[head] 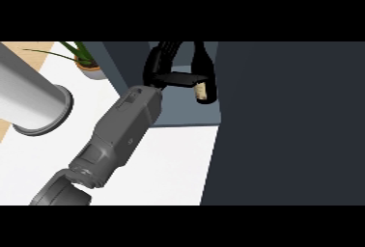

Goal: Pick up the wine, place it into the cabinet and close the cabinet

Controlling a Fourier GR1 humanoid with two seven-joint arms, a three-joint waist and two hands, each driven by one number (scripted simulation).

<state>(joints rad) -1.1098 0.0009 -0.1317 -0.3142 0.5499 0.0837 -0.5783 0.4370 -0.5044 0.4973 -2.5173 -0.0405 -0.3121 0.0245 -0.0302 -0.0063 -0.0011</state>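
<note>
Here the dark cabinet [285, 120] fills the right side beside the white worktop [171, 164]. One hand [175, 77], side unclear, reaches into the cabinet's opening, its fingers [153, 60] open beside the wine [203, 72], cork end pointing up.

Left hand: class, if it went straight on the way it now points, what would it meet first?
Probably the cabinet's inside back. The left hand, open beside the wine bottle, points into the opening with nothing else visible ahead, though depth there is unclear.
</note>
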